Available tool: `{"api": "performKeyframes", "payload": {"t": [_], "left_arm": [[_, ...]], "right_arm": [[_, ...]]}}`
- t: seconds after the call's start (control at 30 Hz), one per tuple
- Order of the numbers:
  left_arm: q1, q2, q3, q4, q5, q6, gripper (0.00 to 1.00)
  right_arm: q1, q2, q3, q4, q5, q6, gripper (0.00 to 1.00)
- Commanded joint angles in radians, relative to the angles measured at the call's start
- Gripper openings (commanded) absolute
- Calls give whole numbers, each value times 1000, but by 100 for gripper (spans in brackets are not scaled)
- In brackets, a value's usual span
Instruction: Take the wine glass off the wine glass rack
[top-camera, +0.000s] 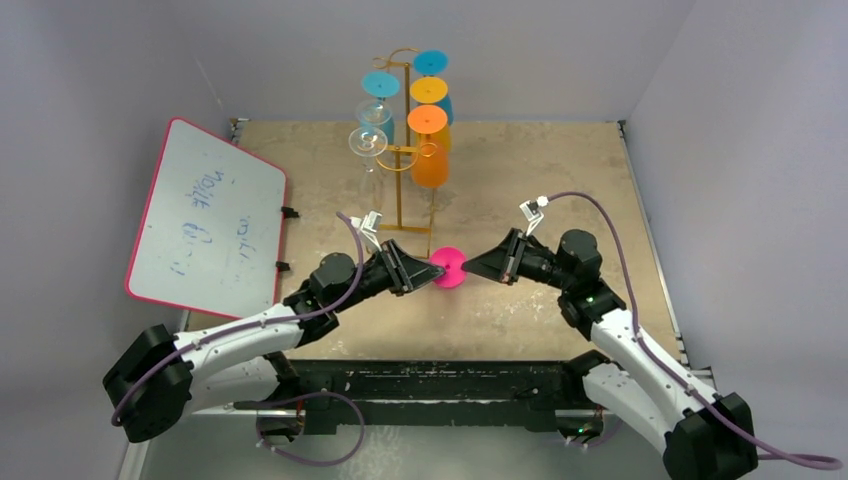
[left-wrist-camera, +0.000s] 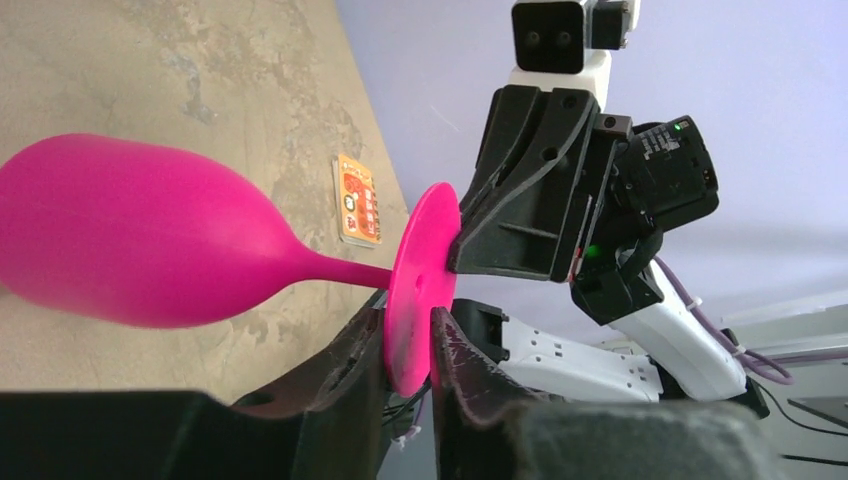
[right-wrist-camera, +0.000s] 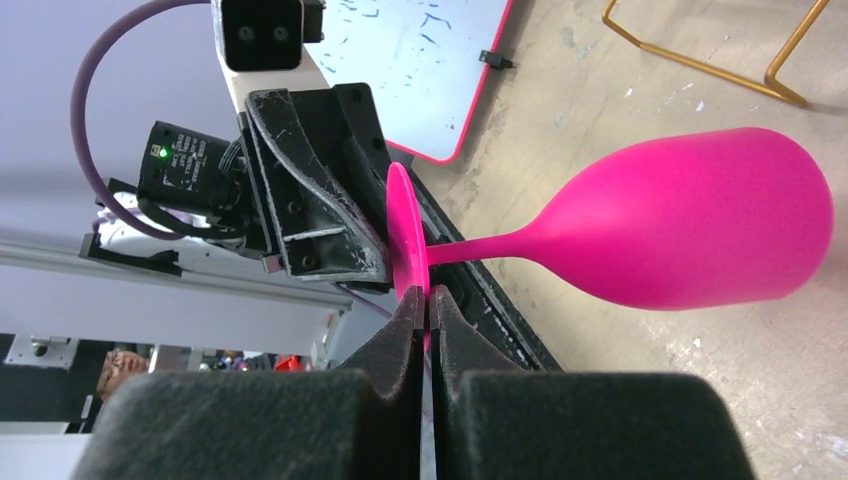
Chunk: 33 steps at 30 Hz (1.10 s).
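Pink glass (top-camera: 447, 267) off rack (top-camera: 405, 150), upside down over table (top-camera: 560, 180). Right gripper (right-wrist-camera: 428, 300) clamped on foot rim; left gripper (left-wrist-camera: 408, 325) apparently too. Pending: hand-off, set-down. Other glasses (top-camera: 430, 160) hang on rack.

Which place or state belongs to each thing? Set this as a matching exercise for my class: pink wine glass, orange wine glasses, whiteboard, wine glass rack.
1 pink wine glass
2 orange wine glasses
3 whiteboard
4 wine glass rack

A standing at the table's far side
B gripped at its foot by left tool and right tool
C hanging upside down
D at the table's left edge

Pairs: 1-B, 2-C, 3-D, 4-A
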Motion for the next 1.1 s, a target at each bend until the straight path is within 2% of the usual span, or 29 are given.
{"api": "performKeyframes", "payload": {"t": [0.0,0.07,0.2,0.3,0.4,0.47,0.63,0.7,0.83,1.07], "left_arm": [[-7,12,-12,139,51,-14,16],[-7,34,0,157,77,-11,0],[-7,56,-21,240,100,-9,0],[-7,33,-58,268,62,-7,0],[-7,-12,-85,244,37,27,0],[-7,-50,-91,207,34,66,0],[-6,-107,-94,135,39,147,0],[-7,-110,-103,176,112,182,0],[-7,-145,-93,117,205,247,0],[-7,-279,-73,-64,311,452,0]], "right_arm": [[-4,11,35,68,-55,13,0],[-3,11,35,74,-61,14,0],[-4,10,35,84,-71,23,0],[-3,6,34,85,-74,28,1],[-5,-5,34,82,-71,28,10],[-4,-14,34,75,-62,28,25],[-4,-43,47,15,-40,20,46],[-4,-69,82,-74,33,-2,49],[-5,-125,189,-314,250,-121,52],[-4,-230,231,-474,574,-208,56]]}}
